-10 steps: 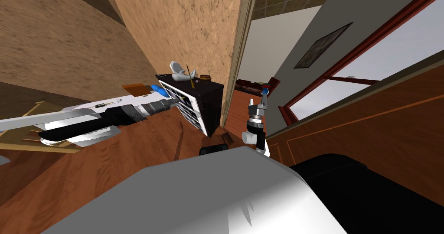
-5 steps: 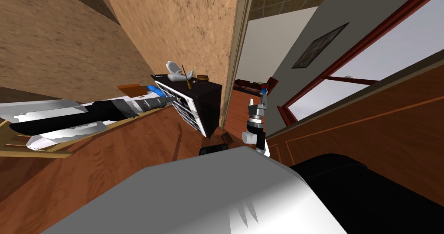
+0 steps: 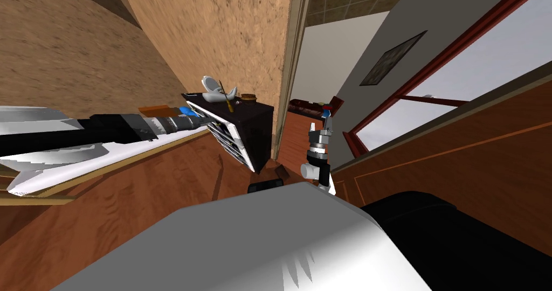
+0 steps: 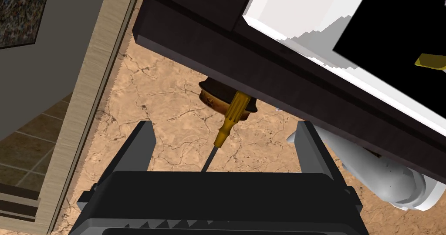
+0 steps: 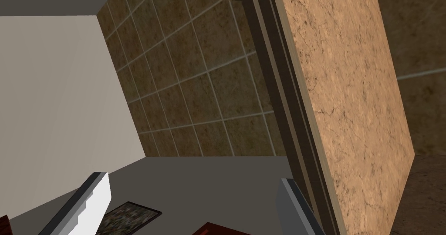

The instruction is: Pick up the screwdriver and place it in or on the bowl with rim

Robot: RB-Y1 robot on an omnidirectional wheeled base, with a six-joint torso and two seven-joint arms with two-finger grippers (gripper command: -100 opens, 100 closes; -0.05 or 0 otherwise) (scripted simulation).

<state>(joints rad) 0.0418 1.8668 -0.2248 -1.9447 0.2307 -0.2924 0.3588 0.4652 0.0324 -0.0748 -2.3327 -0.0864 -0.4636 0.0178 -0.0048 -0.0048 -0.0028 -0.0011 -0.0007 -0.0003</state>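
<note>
Reaching for the dark cabinet (image 3: 256,131) with the left arm, the robot has the left gripper (image 4: 225,123) at the cabinet's top front edge. Its fingers (image 4: 143,145) stand wide apart, open, pressing nothing. The screwdriver (image 4: 233,112) has a yellow handle and a thin dark shaft. In the left wrist view it sits between the fingers, touching neither, with the shaft running toward the gripper body. The head view shows it tilted on or just over the cabinet top, between a grey-white vessel (image 3: 215,91) and a small brown bowl (image 3: 248,96), which is likely the bowl with rim. In the wrist view the handle overlaps that bowl; whether they touch cannot be told.

Progress, as a judgement: the approach is still under way and the fingers only line up with the tool, but there is no grip yet. Left to do: reach the screwdriver, close on it, lift it, carry it the short way to the bowl and release. Early stage, nothing placed.

The right gripper (image 5: 190,180) is held up by the doorway, well apart from the cabinet, with its fingers spread and empty.

Against a second ago, the left forearm has swung from a lower, slanted line to nearly level. The gripper has moved from the white drawer fronts (image 3: 229,139) up to the top edge. The whole head view slid a bit left, so the head moved too. Screwdriver, vessel and bowl keep their places relative to each other. The right arm is unchanged.
</note>
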